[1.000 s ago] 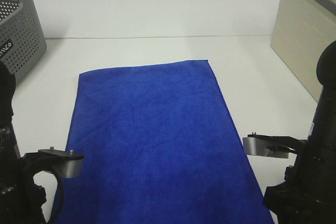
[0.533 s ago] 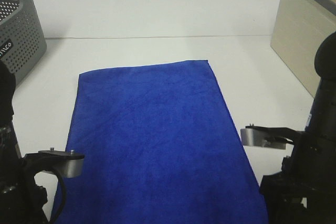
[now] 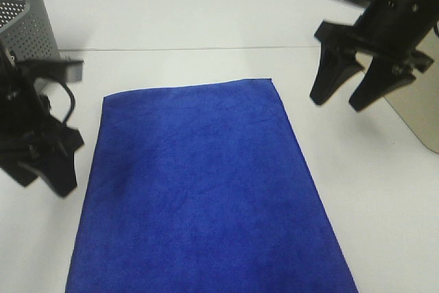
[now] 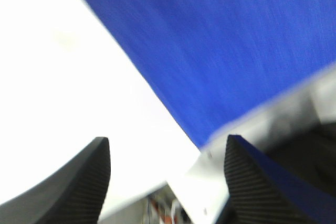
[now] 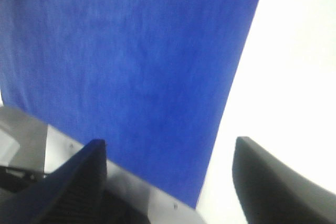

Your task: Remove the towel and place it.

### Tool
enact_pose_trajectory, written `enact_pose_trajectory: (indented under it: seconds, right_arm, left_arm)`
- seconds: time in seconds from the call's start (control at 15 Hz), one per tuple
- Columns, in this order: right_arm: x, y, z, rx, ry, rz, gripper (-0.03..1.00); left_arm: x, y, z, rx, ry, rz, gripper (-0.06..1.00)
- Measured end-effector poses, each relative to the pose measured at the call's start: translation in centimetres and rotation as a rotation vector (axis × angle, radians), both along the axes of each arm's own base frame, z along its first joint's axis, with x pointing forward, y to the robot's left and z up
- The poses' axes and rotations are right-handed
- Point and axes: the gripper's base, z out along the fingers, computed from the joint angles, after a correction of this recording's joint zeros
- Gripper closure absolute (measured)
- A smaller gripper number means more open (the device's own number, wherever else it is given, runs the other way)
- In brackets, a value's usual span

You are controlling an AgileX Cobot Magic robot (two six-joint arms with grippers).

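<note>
The towel [image 3: 206, 183] lies spread flat on the white table [image 3: 370, 190], its long sides running from the near edge of the exterior view toward the back wall; its surface is smooth, with only faint creases; its far edge lies well short of the line where table and wall meet.

The left gripper [image 3: 44, 182] hangs over the bare table just beside the towel's left edge, fingers pointing down; the two dark fingers stand spread apart with nothing between them; it touches neither cloth nor table as far as the view shows. The left wrist picture is blurred; there the left gripper [image 4: 166, 145] shows its two ribbed fingers wide apart, with white table [image 4: 63, 87] and the edge of the towel [image 4: 220, 40] beyond them.

The right gripper [image 3: 337, 101] hangs to the right of the towel's far right corner, near it but apart from it; its fingers also point down and are spread, gripping nothing. In the right wrist view the right gripper [image 5: 168, 150] is open in the same way; the towel [image 5: 131, 61] fills much of the picture and its straight edge meets the table [image 5: 283, 66] in the space seen between the fingers.

A grey basket [image 3: 27, 25] with holes in its walls stands at the far left, well apart from the towel; a beige box [image 3: 420, 118] shows at the right, partly hidden behind the right arm.
</note>
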Motion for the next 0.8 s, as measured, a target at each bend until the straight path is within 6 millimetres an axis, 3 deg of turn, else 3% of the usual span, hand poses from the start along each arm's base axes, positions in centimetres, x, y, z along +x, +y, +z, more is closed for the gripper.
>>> enact_pose_trajectory:
  seconds: [0.07,0.13,0.2,0.33,0.53,0.8]
  right_arm:
    - [2.2,-0.8,0.9,0.014,-0.06,-0.029,0.29]
    - [2.2,-0.8,0.9,0.014,-0.06,-0.029,0.29]
    - [5.6,-1.4,2.3,-0.013,-0.16,-0.04,0.22]
    - [8.4,-1.2,2.2,-0.02,-0.201,-0.052,0.11]
    - [12.4,-0.7,0.1,-0.005,-0.232,-0.047,0.07]
    - [16.4,-0.1,-4.3,0.021,-0.237,-0.031,0.07]
  left_arm:
    - [2.4,1.6,0.9,-0.001,-0.058,0.063,0.35]
    - [2.4,1.6,0.9,-0.001,-0.058,0.063,0.35]
    - [6.6,4.2,2.4,-0.008,-0.166,0.172,0.34]
    - [10.5,5.8,2.9,-0.016,-0.223,0.253,0.3]
    - [15.0,6.0,0.8,-0.019,-0.234,0.276,0.28]
    - [19.7,5.2,-3.4,-0.072,-0.22,0.304,0.28]
